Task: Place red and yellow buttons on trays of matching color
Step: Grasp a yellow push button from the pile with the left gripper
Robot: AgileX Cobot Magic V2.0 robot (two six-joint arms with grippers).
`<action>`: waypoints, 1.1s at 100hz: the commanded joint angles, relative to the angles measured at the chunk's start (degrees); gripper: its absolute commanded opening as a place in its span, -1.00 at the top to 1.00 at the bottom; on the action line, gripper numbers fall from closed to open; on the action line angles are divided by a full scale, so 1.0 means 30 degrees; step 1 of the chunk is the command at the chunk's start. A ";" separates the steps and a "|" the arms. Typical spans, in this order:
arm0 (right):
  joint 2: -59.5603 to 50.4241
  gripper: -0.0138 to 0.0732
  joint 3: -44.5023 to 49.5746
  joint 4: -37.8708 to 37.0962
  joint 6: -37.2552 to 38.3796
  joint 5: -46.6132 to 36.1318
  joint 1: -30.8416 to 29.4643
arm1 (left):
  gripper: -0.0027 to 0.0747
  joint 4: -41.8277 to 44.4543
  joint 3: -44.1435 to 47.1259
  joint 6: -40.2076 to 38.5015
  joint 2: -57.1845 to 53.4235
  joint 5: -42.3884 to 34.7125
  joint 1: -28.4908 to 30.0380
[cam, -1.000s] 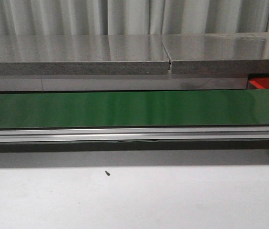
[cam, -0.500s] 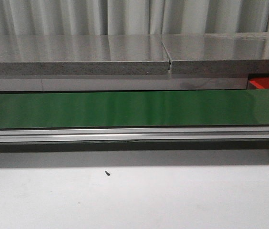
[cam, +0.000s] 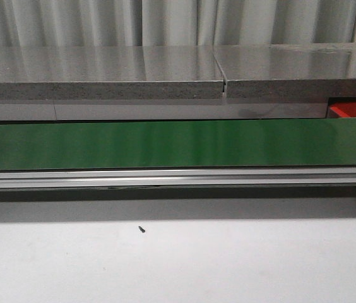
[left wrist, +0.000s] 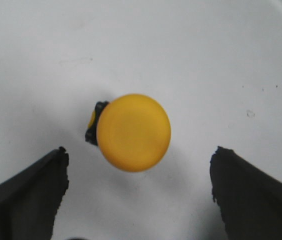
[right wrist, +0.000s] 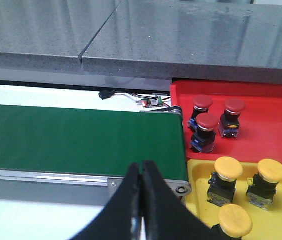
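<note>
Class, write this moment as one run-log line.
left gripper: open over yellow button on white table | right gripper: shut, empty | red tray: three | yellow tray: three

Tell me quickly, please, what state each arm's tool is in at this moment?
Left tool: open, holding nothing; the round yellow plastic button lies on the white surface between its fingers.
Right tool: closed, holding nothing.
</note>
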 commanded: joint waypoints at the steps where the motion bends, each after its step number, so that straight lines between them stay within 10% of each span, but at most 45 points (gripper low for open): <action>1: 0.0163 0.95 -0.0474 -0.0078 -0.0236 -0.1378 -0.0029 | -0.53 -0.0719 -0.1097 -0.0255 -0.0642 -0.1046 0.0022; 29: 0.0163 0.95 -0.0474 -0.0078 -0.0236 -0.1378 -0.0029 | -0.47 -0.0890 -0.1790 -0.0255 0.0219 -0.1347 -0.0017; 70: 0.0163 0.95 -0.0474 -0.0078 -0.0236 -0.1378 -0.0029 | 0.18 -0.0890 -0.1870 -0.0255 0.0219 -0.1027 -0.0017; 110: 0.0163 0.95 -0.0474 -0.0078 -0.0236 -0.1378 -0.0029 | 0.21 -0.1001 -0.1870 0.0169 -0.0469 -0.0729 -0.0017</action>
